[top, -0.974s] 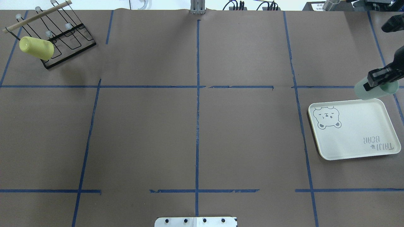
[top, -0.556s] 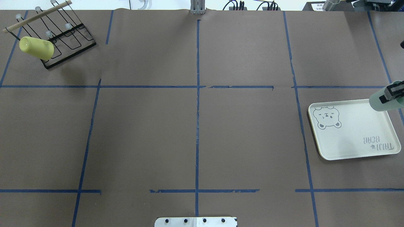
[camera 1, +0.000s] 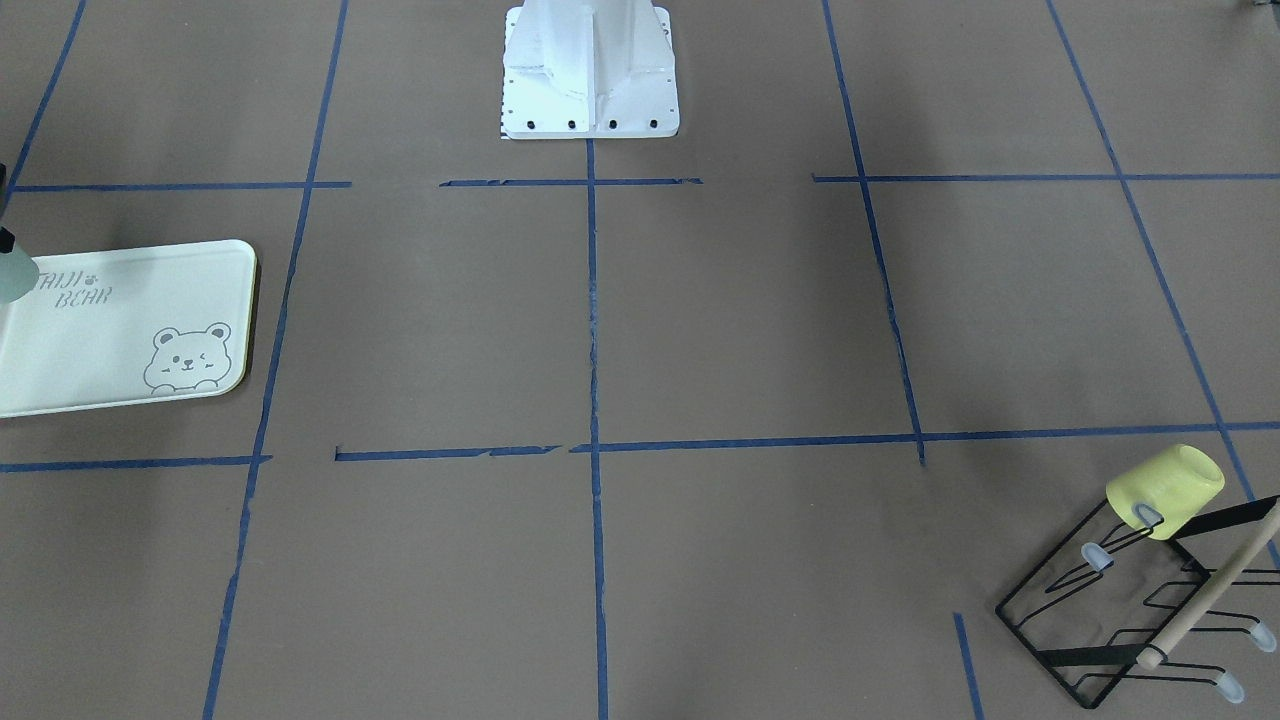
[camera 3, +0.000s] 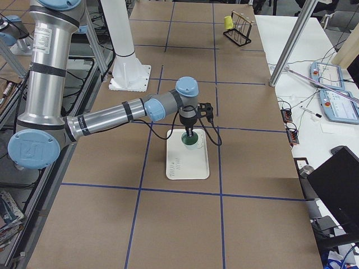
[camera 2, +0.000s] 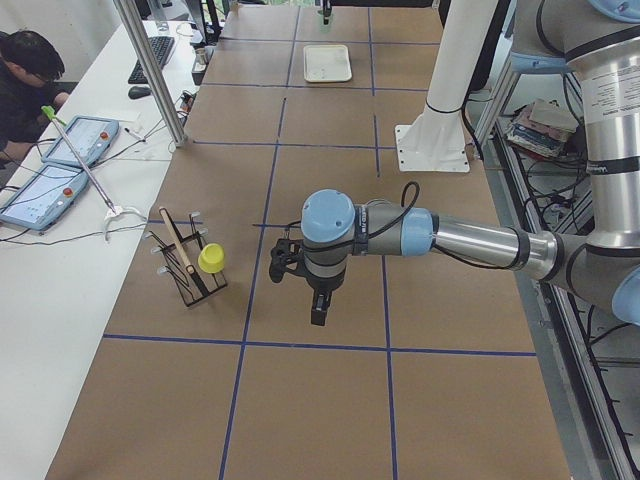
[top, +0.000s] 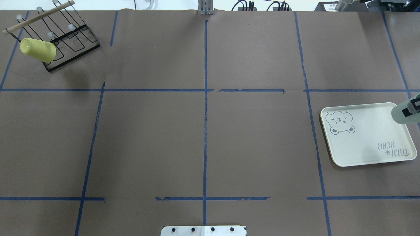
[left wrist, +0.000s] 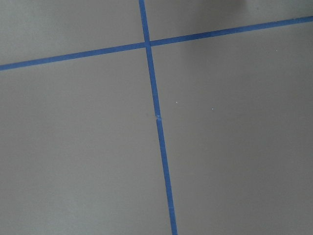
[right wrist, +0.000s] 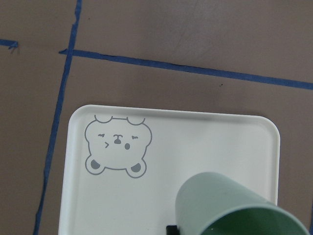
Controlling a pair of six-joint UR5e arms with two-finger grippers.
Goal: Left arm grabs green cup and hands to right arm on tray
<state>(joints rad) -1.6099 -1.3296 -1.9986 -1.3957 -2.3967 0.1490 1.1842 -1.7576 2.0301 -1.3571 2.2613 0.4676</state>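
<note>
Right gripper (top: pixel 412 110) is clamped on the green cup (top: pixel 402 114). The cup hangs upright over the far right corner of the tray (top: pixel 361 144), at the table's right edge. You can't tell whether it touches the tray. Left gripper (camera 2: pixel 318 310) hangs over the left half of the table, near the rack (top: pixel 67 42). Only the side view shows it, so I can't tell if its fingers are apart or together. Yellow cup (top: pixel 37 49) sits on the rack, far left.

The right gripper (top: pixel 410 110) points down and clamps the green cup (right wrist: pixel 230 205); the left gripper (camera 2: pixel 318 310) hangs downward from its stretched arm.
</note>
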